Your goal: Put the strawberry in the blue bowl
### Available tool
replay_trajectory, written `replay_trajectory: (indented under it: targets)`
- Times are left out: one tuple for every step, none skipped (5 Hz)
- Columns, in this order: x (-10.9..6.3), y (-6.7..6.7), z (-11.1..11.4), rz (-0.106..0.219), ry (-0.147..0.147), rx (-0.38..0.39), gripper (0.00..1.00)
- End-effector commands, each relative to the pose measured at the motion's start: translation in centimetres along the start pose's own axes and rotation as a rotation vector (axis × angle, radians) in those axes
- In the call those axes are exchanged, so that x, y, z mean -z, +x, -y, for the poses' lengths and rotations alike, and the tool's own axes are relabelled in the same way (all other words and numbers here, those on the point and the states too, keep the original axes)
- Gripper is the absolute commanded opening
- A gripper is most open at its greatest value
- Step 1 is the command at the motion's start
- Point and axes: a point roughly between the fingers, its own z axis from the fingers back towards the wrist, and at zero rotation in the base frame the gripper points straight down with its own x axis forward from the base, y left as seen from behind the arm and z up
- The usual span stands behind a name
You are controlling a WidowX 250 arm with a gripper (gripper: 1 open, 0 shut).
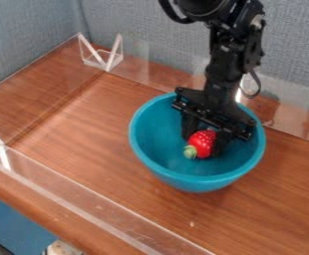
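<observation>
Single view, looking down at an angle over a wooden worktop (78, 105) edged with clear plastic walls.

Blue bowl (157, 149) sits on the worktop right of centre, upright, glossy teal, deep. Its near rim faces the camera; the far rim is partly hidden behind the arm.

Black robot arm (230, 45) comes down from the top of the frame, jointed, pointing straight down into the bowl. The gripper (208, 139) is inside the bowl, below the rim line on the far right side of the cavity.

Strawberry (201, 145): small, red, with the green cap turned toward the lower left. It is between the black fingers, inside the bowl, on the right-hand part of the interior. Cannot tell whether it rests on the bowl's inner wall or hangs just clear of it.

Jaws: partway apart, one finger on either side of the strawberry and close against it. They look closed on the fruit, though actual contact on the far side is hidden.

A small clear plastic stand (104, 52) is at the far left corner of the worktop, well apart from the bowl.
</observation>
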Motion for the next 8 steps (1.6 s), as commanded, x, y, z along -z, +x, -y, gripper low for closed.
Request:
replay_trajectory:
  targets:
    - [0.4,0.2,0.5,0.024,-0.006,-0.044,0.00]
    - [0.5,0.1,0.9,0.022,-0.004,-0.073,0.00]
    - [0.5,-0.1,1.3,0.018,-0.002,-0.104,0.00]
    - [-0.2,-0.8,1.3,0.012,0.001,-0.121,0.00]
    - [-0.8,-1.4,1.3,0.006,0.001,-0.139,0.00]
    - [-0.1,-1.7,1.5,-0.002,0.002,-0.172,0.00]
    - [0.7,-2.0,1.5,-0.010,0.002,-0.206,0.00]
    - [1.0,-1.9,1.7,-0.015,-0.001,-0.206,0.00]
